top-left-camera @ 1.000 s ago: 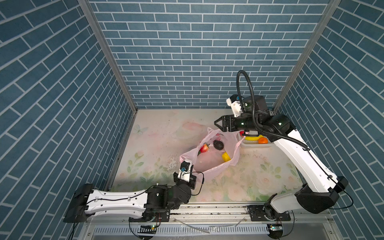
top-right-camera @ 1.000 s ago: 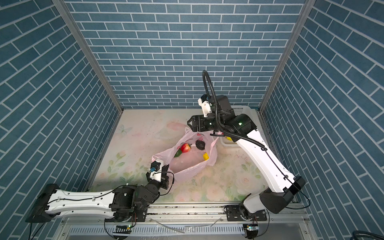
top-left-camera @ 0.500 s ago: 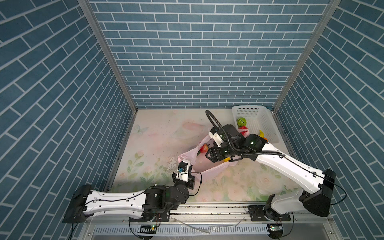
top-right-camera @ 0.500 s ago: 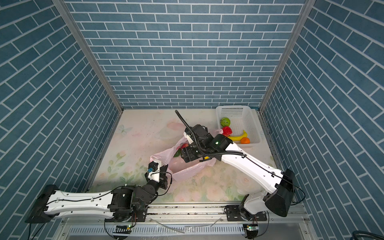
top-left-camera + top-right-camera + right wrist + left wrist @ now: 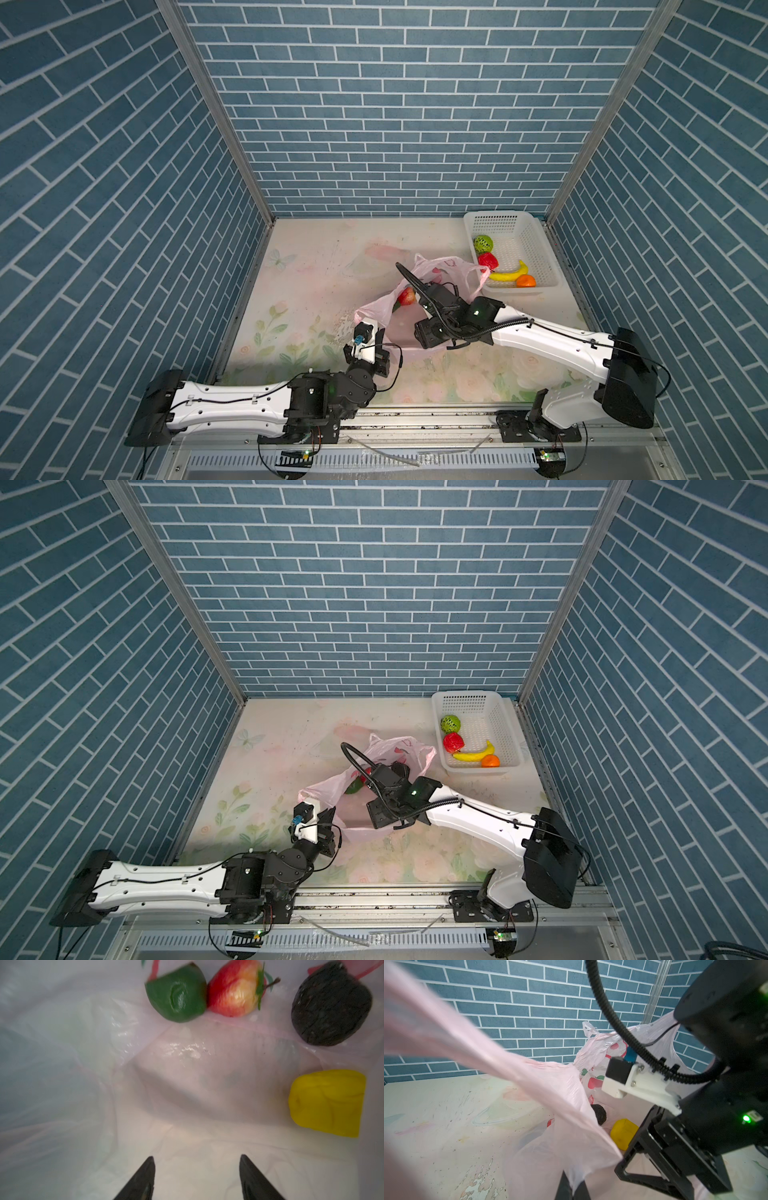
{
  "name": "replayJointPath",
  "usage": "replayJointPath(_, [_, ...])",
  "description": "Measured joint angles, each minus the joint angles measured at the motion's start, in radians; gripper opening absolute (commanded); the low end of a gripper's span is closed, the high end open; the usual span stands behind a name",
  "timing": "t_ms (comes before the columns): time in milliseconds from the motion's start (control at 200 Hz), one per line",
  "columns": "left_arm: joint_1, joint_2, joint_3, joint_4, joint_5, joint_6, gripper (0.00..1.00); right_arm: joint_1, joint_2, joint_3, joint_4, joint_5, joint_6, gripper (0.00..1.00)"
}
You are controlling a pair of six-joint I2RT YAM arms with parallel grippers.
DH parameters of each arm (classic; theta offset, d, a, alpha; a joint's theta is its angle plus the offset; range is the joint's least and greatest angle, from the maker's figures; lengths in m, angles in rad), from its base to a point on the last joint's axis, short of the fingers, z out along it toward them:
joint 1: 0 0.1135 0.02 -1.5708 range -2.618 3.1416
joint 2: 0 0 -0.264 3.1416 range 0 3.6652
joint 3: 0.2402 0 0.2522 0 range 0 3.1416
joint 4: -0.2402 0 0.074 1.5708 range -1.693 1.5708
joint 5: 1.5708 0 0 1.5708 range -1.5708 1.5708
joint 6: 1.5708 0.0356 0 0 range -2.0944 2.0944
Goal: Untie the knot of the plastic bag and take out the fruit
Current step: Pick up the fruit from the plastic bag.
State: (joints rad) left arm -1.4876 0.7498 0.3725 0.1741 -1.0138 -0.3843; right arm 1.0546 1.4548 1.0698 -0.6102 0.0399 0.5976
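The pink plastic bag (image 5: 446, 266) lies open mid-table. My left gripper (image 5: 574, 1184) is shut on its near edge and holds that edge up. My right gripper (image 5: 196, 1159) is down inside the bag, open, with nothing between its fingers, just above the bag's floor. Ahead of it inside the bag lie fruit: a green one (image 5: 178, 995), a red apple (image 5: 232, 991), a dark avocado (image 5: 330, 1005) and, off to one side, a yellow one (image 5: 326, 1103). The apple (image 5: 407, 297) shows in both top views. The knot is out of view.
A white perforated basket (image 5: 498, 215) stands at the back right, close to the bag. It holds a green fruit (image 5: 483, 243), a strawberry (image 5: 488, 261), a banana (image 5: 509, 274) and an orange (image 5: 525, 281). Brick walls enclose three sides.
My right arm has swung from high up by the basket down into the bag, and its jaws have narrowed. The left gripper has kept its hold on the bag's edge.
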Motion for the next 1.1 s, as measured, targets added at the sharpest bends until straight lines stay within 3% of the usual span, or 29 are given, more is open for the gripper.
replayJointPath(265, [0.0,-0.003,-0.009,0.017,0.0,0.002,0.03,0.008,0.16,-0.02,0.047,-0.089,0.08,0.66])
replayJointPath(525, [-0.001,-0.005,-0.009,-0.083,0.032,-0.075,0.03,0.003,0.196,-0.019,0.136,-0.105,0.136,0.74])
replayJointPath(850, [-0.001,0.011,-0.009,-0.17,0.051,-0.142,0.03,-0.042,0.228,-0.019,0.426,-0.031,0.276,0.8])
replayJointPath(1100, [-0.001,0.019,-0.008,-0.183,0.048,-0.139,0.03,-0.082,0.338,-0.018,0.627,0.016,0.373,0.77])
